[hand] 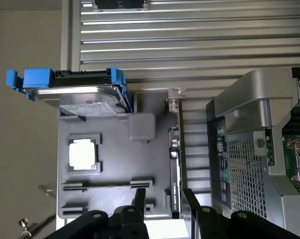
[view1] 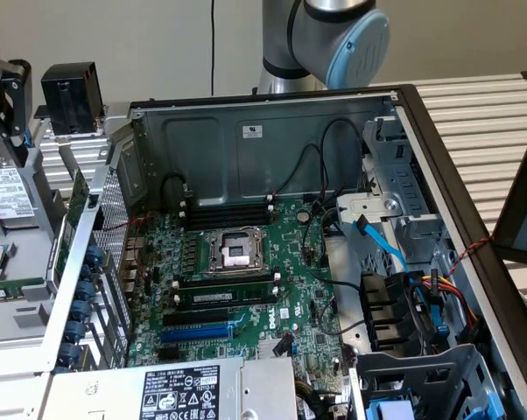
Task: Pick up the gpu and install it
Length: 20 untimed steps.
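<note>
- Ribbed silver counter [hand: 190,45] holds a grey plastic tray [hand: 110,164].
- Thin black-and-green gpu card [hand: 175,164] sits edge-up in it.
- Black gripper [hand: 163,191] is spread open, above its end.

Gripper [hand: 164,195] spread above the near end of the graphics card [hand: 175,169]

Counting the way the fingers [hand: 140,199] point as twelve o'clock, the card stands on edge in a grey tray [hand: 150,164] dead ahead, its near end below the two black fingers, which are set well apart. A processor [hand: 82,153] lies in the tray at ten o'clock, a hard drive [hand: 75,94] with blue rails at eleven, and the computer case [hand: 249,149] at two.
</note>
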### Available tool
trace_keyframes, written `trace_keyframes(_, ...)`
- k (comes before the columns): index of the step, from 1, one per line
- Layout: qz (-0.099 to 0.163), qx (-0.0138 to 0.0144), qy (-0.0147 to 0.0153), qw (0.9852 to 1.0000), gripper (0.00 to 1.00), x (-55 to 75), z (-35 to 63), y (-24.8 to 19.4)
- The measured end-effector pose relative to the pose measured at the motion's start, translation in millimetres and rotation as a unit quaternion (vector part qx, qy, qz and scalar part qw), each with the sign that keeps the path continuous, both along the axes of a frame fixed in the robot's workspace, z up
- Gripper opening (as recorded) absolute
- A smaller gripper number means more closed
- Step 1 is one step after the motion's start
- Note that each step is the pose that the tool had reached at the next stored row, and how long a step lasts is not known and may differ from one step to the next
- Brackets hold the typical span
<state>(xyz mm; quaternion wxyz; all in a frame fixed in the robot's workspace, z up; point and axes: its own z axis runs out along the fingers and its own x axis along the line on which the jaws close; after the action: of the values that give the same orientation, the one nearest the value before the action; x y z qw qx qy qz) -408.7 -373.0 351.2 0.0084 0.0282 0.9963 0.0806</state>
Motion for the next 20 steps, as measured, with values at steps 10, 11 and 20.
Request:
trace_keyframes(10,0.000,0.0113,-0.0001,0.9999,0.42,-0.1,-16.2,-6.4)
trace_keyframes(11,0.000,0.0113,-0.0001,0.9999,0.42,-0.1,-18.0,-6.4)
trace_keyframes(20,0.000,-0.0090,-0.0006,1.0000,0.42,-0.1,-28.0,-3.2)
